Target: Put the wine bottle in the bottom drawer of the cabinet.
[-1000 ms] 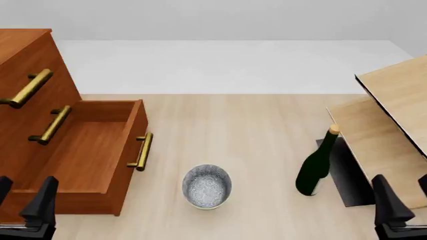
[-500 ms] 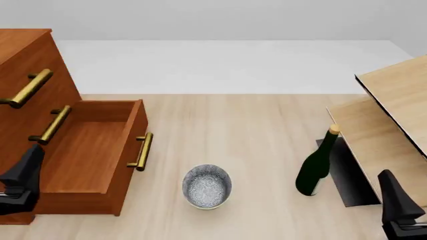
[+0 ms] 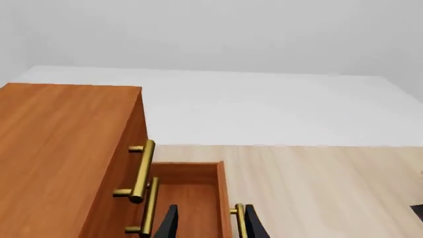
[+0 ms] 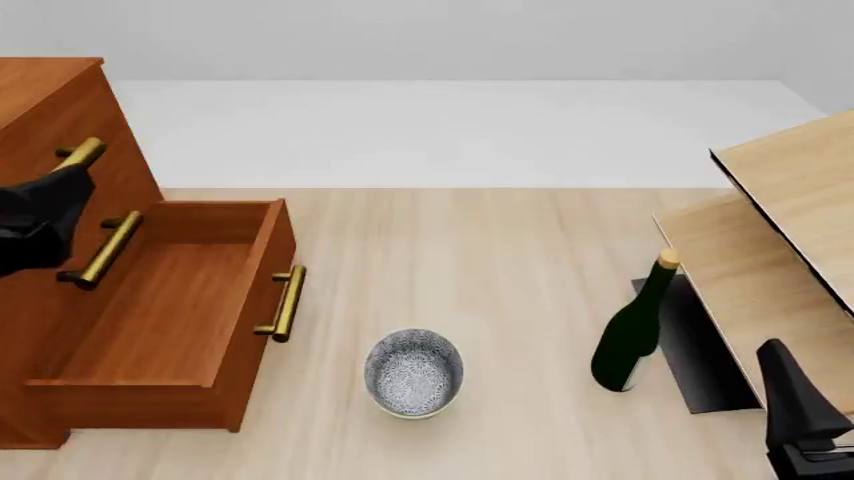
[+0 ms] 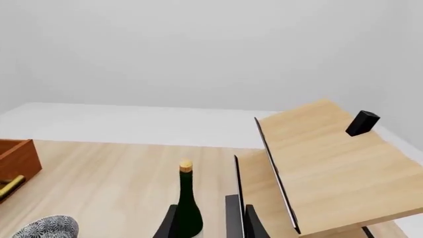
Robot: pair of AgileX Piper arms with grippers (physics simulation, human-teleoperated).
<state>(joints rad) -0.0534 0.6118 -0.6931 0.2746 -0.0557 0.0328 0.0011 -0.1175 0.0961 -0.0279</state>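
Here, one upright wine bottle, one bowl, one pulled-out bottom drawer, two pincers, left pincer and right pincer both spread.

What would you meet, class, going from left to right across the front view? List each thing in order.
Cabinet → open bottom drawer → patterned bowl → wine bottle → pale-wood furniture.
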